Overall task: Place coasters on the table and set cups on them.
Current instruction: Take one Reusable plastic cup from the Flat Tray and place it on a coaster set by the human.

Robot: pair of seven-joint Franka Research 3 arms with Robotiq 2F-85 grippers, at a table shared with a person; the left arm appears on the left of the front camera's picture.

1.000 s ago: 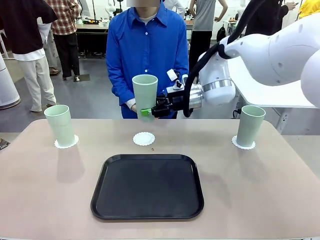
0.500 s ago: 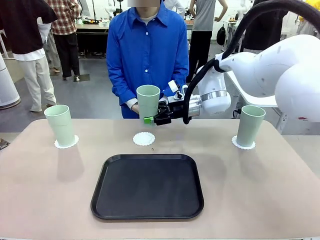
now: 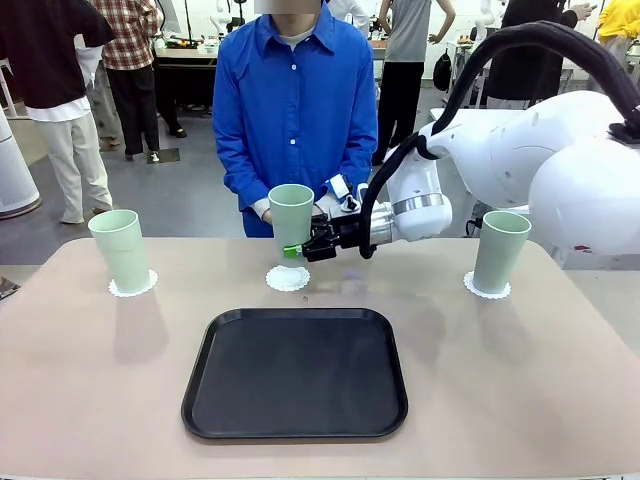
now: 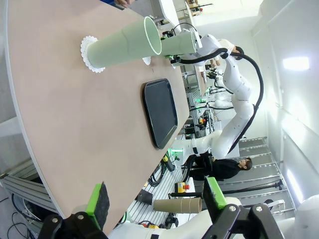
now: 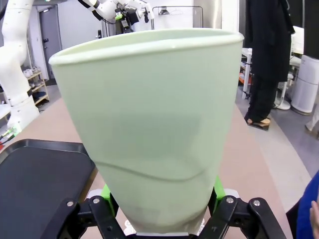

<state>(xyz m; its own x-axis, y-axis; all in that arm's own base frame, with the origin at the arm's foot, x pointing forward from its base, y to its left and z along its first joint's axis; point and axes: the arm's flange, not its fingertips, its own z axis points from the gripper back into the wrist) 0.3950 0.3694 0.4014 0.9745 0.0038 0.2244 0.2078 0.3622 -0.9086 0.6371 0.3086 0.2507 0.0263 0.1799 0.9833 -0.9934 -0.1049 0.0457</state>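
Note:
My right gripper (image 3: 297, 250) is shut on the base of a mint-green cup (image 3: 291, 214) and holds it upright just above the middle coaster (image 3: 288, 279) at the far side of the table (image 3: 80, 380). In the right wrist view that cup (image 5: 149, 129) rises large between the green pads of the gripper (image 5: 162, 219). Two more cups stand on coasters: one at the left (image 3: 120, 249) on its doily (image 3: 133, 288), one at the right (image 3: 500, 250) on its doily (image 3: 487, 291). My left gripper (image 4: 155, 199) is open, off the table's edge, facing the left cup (image 4: 127, 44).
A black tray (image 3: 295, 372) lies in the middle near my side. A person in a blue shirt (image 3: 295, 110) stands right behind the held cup, hands close to it. The tray (image 5: 40, 174) lies beside the cup in the right wrist view.
My right arm has brought the held cup down and slightly farther away, from chest height to just over the middle coaster. The other cups and the left gripper have not moved.

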